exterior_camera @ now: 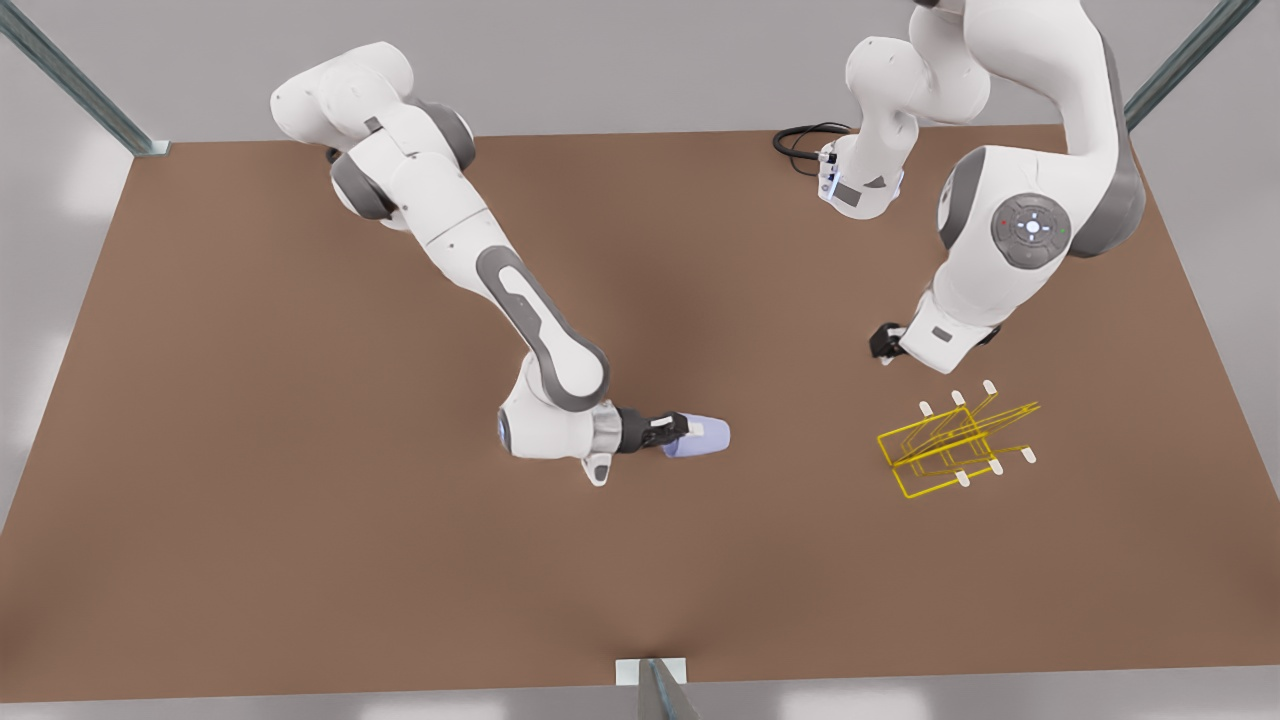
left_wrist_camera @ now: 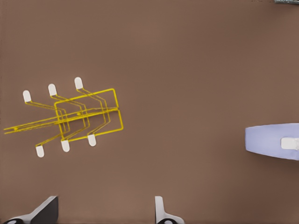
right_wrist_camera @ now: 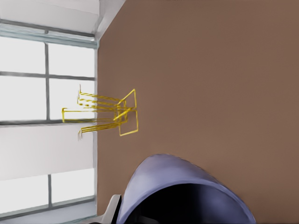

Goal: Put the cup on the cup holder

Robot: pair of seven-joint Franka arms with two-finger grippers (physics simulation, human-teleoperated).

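The lavender-blue cup (exterior_camera: 707, 437) lies sideways over the middle of the brown table, its body pointing toward the front view's right. My right gripper (exterior_camera: 672, 432), on the arm at the front view's left, is shut on it. Up close, the cup (right_wrist_camera: 182, 191) shows its dark opening. The yellow wire cup holder (exterior_camera: 955, 440) with white-tipped pegs rests on the table at the front view's right, well apart from the cup. My left gripper (exterior_camera: 885, 345) hangs open just behind the holder (left_wrist_camera: 74, 116). Farther off, the cup (left_wrist_camera: 273, 140) shows with a fingertip (left_wrist_camera: 289, 143) on it.
A black cable (exterior_camera: 805, 140) loops by the arm base at the table's back edge. Metal frame posts (exterior_camera: 80, 85) stand at the back corners, and another post (exterior_camera: 660, 690) at the front edge. Bare brown tabletop (exterior_camera: 820, 450) lies between cup and holder.
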